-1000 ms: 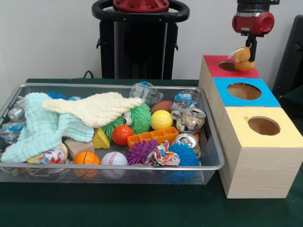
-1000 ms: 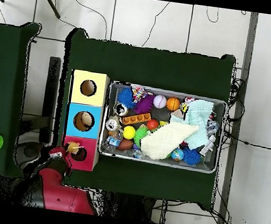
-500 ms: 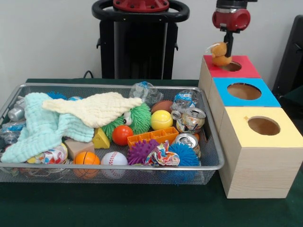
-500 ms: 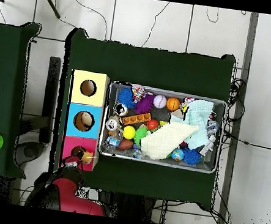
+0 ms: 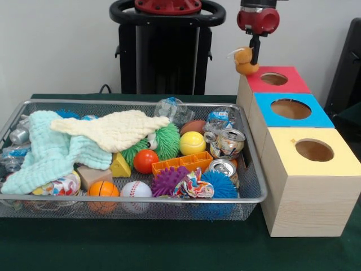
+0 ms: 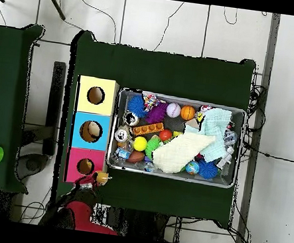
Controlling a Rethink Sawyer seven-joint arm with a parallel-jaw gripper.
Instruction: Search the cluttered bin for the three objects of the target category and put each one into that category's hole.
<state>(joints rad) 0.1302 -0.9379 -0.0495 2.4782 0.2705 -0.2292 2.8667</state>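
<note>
While the gripper (image 5: 252, 55) pinches a small tan stuffed toy (image 5: 243, 60) against its thin black finger, the toy hangs in the air just off the corner of the red box (image 5: 274, 80), between that box and the wire tray (image 5: 248, 199); it is not over the round hole (image 5: 274, 78) at this moment. The overhead view agrees: the toy (image 6: 101, 177) sits beside the red box (image 6: 75, 164), clear of the opening.

To do this step well, I would judge that the toy has to be centred above the hole before the pinch is let go, since a soft, lumpy body can catch on the rim and roll off the flat painted top. A low, straight release should serve better than a drop from height.

The toy looks plush and rounded, easily squashed. The three boxes are pale wood with flat tops painted red, blue (image 5: 290, 109) and yellow (image 5: 313, 151), each cut with a round hole. The tray is fine metal mesh, holding crinkled cloths (image 5: 110, 129), smooth balls, spiky rubber balls (image 5: 167, 182) and dented tin cans (image 5: 230, 142).
</note>
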